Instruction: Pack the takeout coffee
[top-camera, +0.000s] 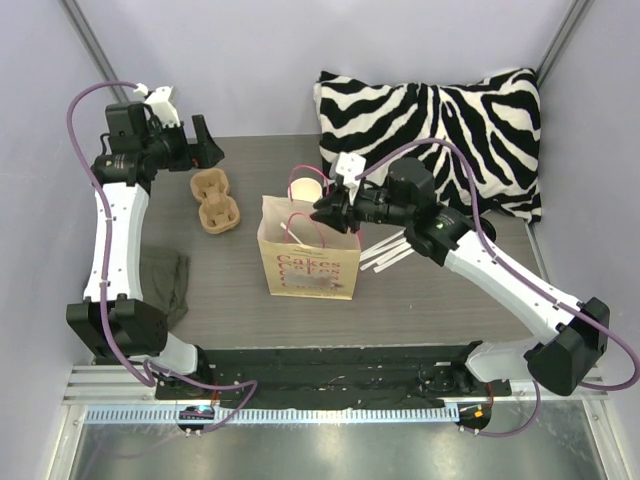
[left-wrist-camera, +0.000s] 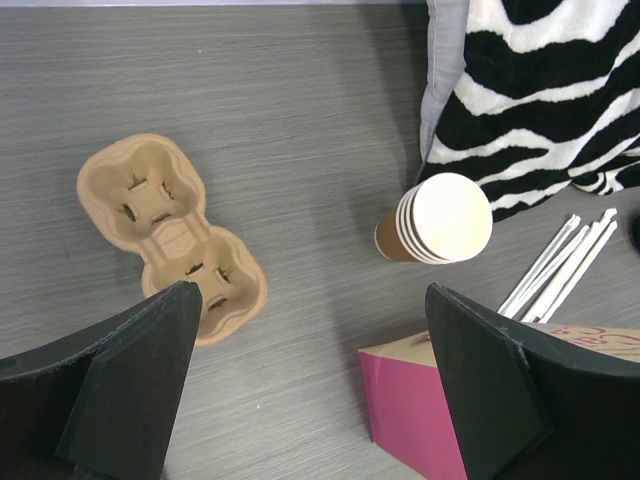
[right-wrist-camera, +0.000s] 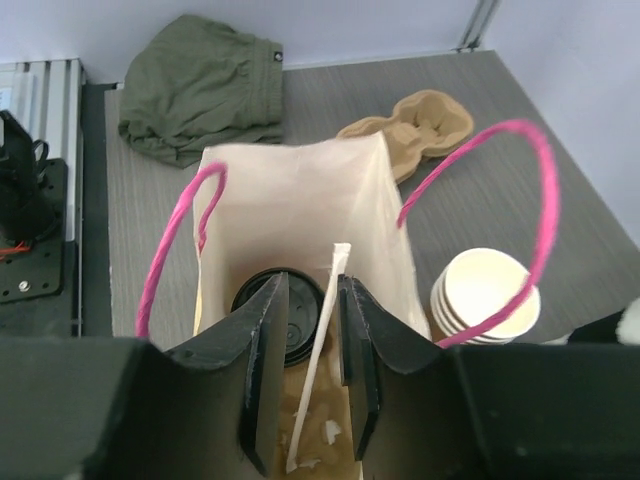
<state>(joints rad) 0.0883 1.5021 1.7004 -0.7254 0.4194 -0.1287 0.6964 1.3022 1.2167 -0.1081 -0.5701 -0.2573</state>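
Cups (right-wrist-camera: 485, 295) near right claw (right-wrist-camera: 312, 300)

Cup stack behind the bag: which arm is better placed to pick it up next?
Probably right: the right gripper hangs at the bag mouth, beside the cup stack. The left gripper, though wide open, is farther away.

White arm shells (top-camera: 120, 240) dotted with what may be screws (top-camera: 108, 225), black joints (top-camera: 112, 322), purple cables (top-camera: 72, 112).

A nested stack of cups (right-wrist-camera: 487, 293), cream-white inside one kraft-brown, stands upright, mouths up, just beyond the right claw (right-wrist-camera: 312, 286).
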